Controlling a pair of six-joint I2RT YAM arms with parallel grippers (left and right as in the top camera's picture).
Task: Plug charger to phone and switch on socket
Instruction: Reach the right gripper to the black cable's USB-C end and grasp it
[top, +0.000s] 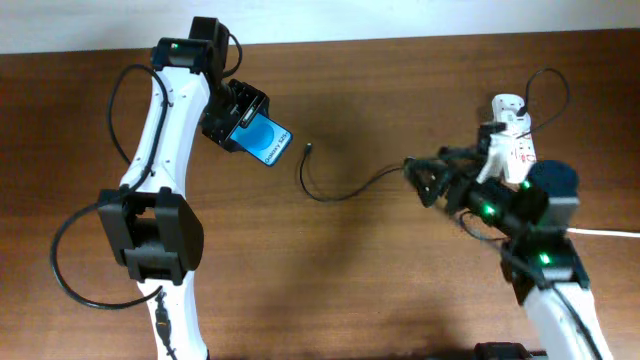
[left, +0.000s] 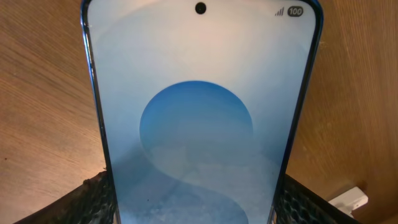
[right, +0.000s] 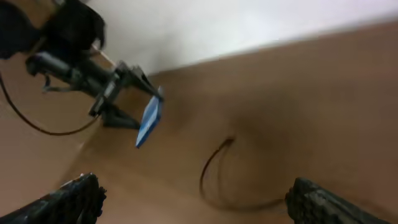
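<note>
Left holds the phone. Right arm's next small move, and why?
Probably move the right gripper to the phone and close on it: the gripper is open and empty, and the left gripper holds the phone.

Both arms are white tubes with chunky black joint blocks. The left arm (top: 160, 130) has thin black cables (top: 53, 258) looping off it, and the right arm (top: 560, 300) has little green lights (top: 543, 259) glowing on its black housings. The fingers (right: 74, 198) are black with a knobbly grid texture.
</note>
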